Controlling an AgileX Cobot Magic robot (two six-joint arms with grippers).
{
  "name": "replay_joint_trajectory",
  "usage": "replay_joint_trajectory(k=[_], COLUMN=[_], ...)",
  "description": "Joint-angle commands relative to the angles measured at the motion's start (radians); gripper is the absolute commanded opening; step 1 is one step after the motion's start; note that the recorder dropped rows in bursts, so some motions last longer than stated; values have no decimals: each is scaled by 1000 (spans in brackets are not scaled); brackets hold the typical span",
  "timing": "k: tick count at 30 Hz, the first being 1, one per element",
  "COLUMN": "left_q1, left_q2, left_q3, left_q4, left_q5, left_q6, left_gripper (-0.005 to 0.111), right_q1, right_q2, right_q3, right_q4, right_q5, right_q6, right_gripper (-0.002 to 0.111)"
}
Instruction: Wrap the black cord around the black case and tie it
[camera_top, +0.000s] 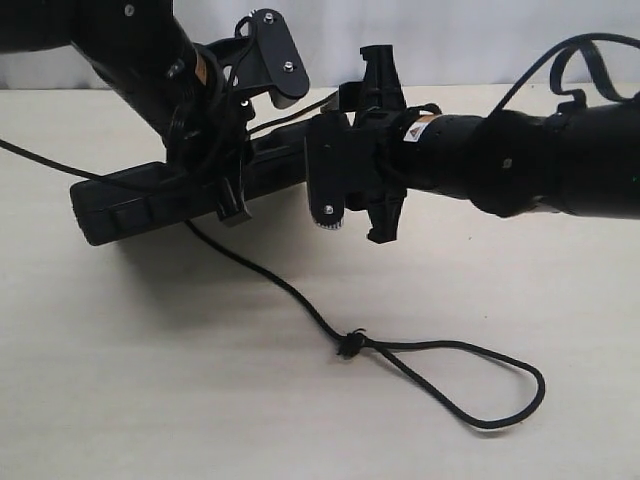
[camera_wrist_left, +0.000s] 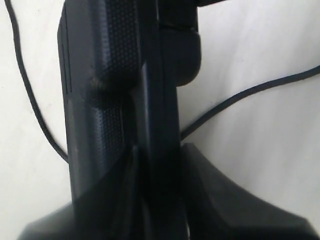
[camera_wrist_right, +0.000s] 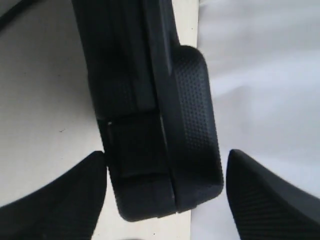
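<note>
While my left gripper (camera_top: 232, 200) is clamped across the black case (camera_top: 130, 205), gripping it between its two fingers near the middle, the case is held tilted in the air, well above the table (camera_top: 150, 420). Its long axis runs from one arm to the other, across the exterior view.

My right gripper (camera_wrist_right: 166, 165) sits at the case's far end. Its jaws are wide apart and straddle the rounded corner. In the right wrist view I see a clear gap between the textured face of the case and one finger (camera_wrist_right: 270, 195); the other finger is at or very near the opposite side. I count that gripper as open around the case, holding nothing.

The black cord (camera_top: 270, 275) comes in from the left along the table and passes in front of the case to my left gripper. It comes out again below the case, close to my left fingers, and runs down and to the right toward the camera. It ends in a small knot (camera_top: 350, 345) with a loop lying flat on the table beyond it. A short stretch of cord also shows above the case, between the two grippers. I can't tell whether it is already wound around the case.

What matters next is that the loose end lies on the near side of the case, well below the right gripper and off to the right arm's side. Since the left is busy holding, I judge the right arm the one to fetch that end, dropping down and away from the case's end to reach it.
</note>
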Motion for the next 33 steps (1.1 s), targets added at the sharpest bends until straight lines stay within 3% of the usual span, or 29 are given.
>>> replay_joint_trajectory(k=[1,6,14,20,26,28,32,33], left_q1=[-13,-13,-13,-13,-13,-13,-13,-13], left_q2=[-4,-4,-4,-4,-4,-4,-4,-4], left_q3=[-14,-14,-14,-14,-14,-14,-14,-14], left_q4=[-46,-46,-46,-46,-49,-49,-49,-49], left_q5=[-56,-54,-46,-46,-44,-44,-53,-53], left_q6=[14,14,14,14,14,14,14,14], left_gripper=[0,0,0,0,0,0,5,9], right_q1=[4,6,6,6,6,6,6,6], right_q2=[-16,0,50,78,109,109,109,109], right_q3=[-21,-21,-21,-21,-21,-21,-21,-21], right_q4=[38,38,81,83,72,77,79,81], right_q5=[-46,-42,-124,-106,-76,-76,-76,-76], right_q6=[26,23,23,23,14,16,16,19], right_gripper=[62,63,88,88,62,48,5,4])
